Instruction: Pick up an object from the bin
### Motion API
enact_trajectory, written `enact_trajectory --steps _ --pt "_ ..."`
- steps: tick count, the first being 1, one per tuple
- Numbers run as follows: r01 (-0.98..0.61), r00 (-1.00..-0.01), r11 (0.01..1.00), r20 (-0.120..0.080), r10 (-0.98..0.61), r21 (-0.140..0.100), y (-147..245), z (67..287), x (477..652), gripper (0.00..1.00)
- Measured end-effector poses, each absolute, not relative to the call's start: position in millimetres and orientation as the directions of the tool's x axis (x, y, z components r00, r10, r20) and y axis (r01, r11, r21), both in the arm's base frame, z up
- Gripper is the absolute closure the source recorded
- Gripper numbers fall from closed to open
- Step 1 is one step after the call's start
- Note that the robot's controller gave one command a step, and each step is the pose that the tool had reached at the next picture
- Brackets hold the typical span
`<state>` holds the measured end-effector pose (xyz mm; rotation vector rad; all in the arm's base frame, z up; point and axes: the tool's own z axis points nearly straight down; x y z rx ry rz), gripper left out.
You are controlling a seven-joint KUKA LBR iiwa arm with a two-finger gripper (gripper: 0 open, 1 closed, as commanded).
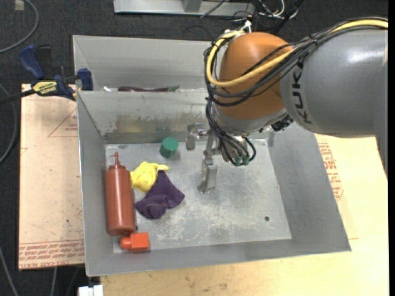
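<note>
My gripper [207, 180] hangs low over the bare middle of the bin floor, under the arm's orange cover. Nearest to it, on its left, lies a crumpled purple cloth [159, 197], a short way apart from it. Against the cloth's upper left edge rests a yellow soft toy [144, 175]. Near the back wall, up and to the left of the gripper, stands a small green cylinder [169, 147]. I see nothing held in the gripper.
A tall red-brown squeeze bottle lies along the left wall [119, 200], with a small orange block [136, 242] at its foot in the front left corner. The arm comes in from the right and covers the bin's back right.
</note>
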<state>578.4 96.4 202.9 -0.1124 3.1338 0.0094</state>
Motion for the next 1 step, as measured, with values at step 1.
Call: enact_trajectory --steps 1 --pt "-0.089 -0.996 0.996 -0.014 -0.089 0.006 109.0 160.1 573.7 0.0"
